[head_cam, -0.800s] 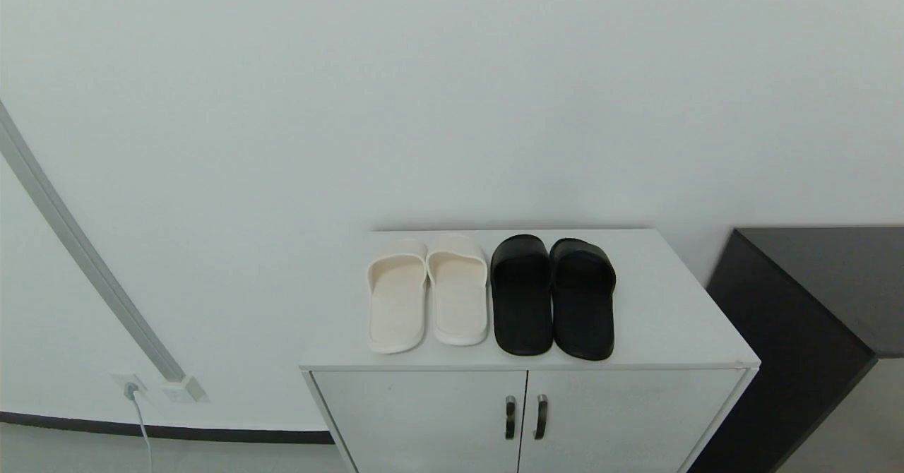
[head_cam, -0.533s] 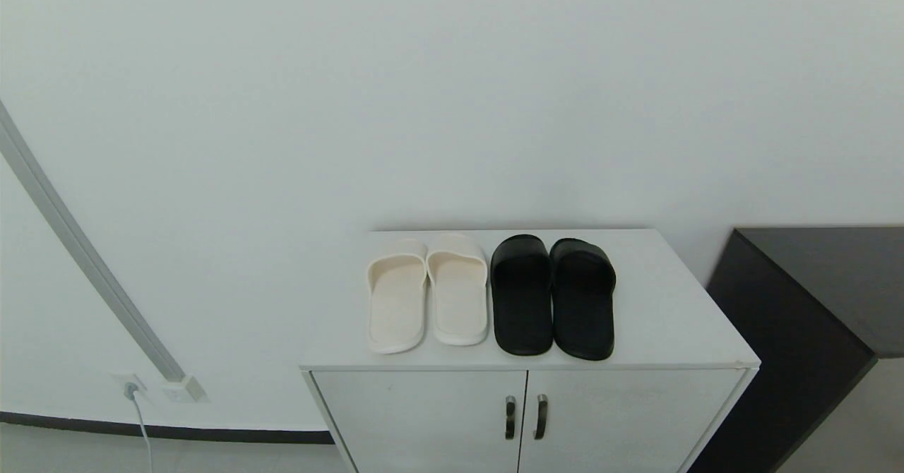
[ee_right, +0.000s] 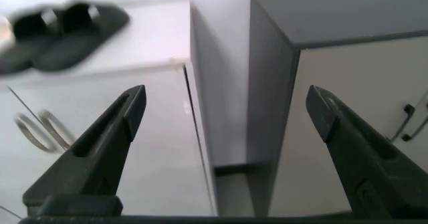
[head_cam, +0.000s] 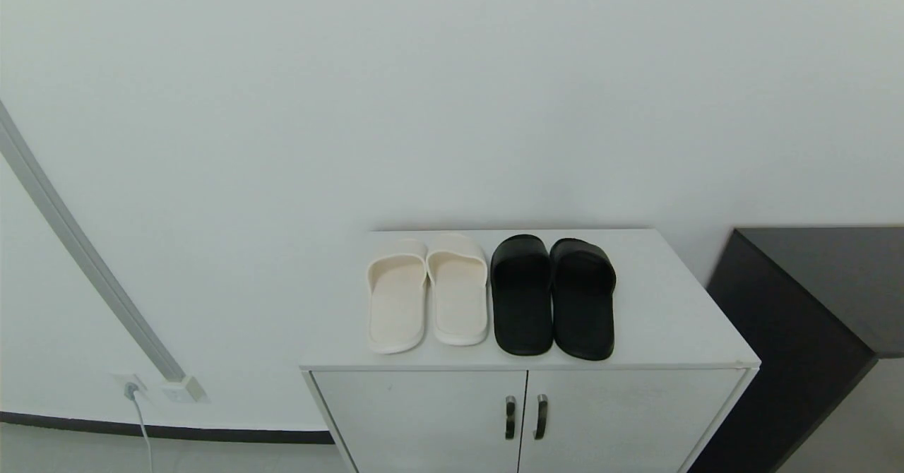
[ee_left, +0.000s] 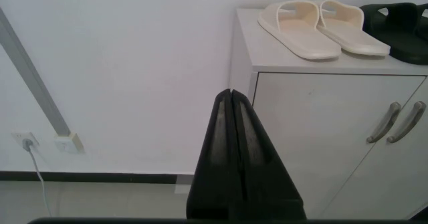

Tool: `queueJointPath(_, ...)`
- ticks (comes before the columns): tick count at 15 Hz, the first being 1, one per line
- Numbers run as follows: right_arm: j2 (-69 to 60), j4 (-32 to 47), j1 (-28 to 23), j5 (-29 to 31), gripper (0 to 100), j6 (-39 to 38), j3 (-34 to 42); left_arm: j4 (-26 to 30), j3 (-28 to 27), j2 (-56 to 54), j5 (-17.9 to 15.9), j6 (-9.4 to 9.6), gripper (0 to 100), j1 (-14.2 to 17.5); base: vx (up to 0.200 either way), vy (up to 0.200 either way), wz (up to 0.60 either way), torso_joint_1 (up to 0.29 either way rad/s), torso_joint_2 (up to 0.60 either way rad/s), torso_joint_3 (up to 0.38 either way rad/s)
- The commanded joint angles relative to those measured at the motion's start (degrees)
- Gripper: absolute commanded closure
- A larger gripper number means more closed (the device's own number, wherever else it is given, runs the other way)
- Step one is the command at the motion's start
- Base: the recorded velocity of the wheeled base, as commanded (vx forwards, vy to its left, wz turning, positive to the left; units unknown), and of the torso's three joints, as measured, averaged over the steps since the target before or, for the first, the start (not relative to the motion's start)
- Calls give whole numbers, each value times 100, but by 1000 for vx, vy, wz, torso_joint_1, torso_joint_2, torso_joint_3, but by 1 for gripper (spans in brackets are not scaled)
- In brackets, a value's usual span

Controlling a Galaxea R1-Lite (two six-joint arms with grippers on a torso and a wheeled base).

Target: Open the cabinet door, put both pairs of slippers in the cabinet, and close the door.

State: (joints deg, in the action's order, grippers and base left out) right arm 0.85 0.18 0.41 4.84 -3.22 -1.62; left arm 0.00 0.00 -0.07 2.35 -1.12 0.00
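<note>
Doors (head_cam: pixel 424 416) of the cabinet (head_cam: pixel 671 318) are shut, bottom middle; white slippers (head_cam: pixel 427 293) and black slippers (head_cam: pixel 553 296) sit on top. Your left claw (ee_left: pixel 231 97) is closed and empty, your right claw (ee_right: pixel 226 97) wide open and empty. Grab one handle (head_cam: pixel 540 416) squarely, pull slowly.

The left gripper (ee_left: pixel 231 95) has its two dark fingers pressed flat against each other along their whole length, so that only a thin seam runs between them, and it holds nothing. The right gripper (ee_right: pixel 225 97) has its two dark fingers spread far apart, both tapering to blunt tips that point forward, and it is empty.
</note>
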Motion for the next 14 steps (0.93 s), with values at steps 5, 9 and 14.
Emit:
queueJointPath(5,2525,140,345,-853,0,5,-954,0,0,7,2,-2,100,0,0,0,0,0,0,0)
queueJointPath(9,4415,-1284,820,-959,0,-3,-963,0,0,7,2,-2,100,0,0,0,0,0,0,0)
queueJointPath(14,5918,-2435,1901,-220,0,-434,-1262,0,0,7,-7,-2,100,0,0,0,0,0,0,0)
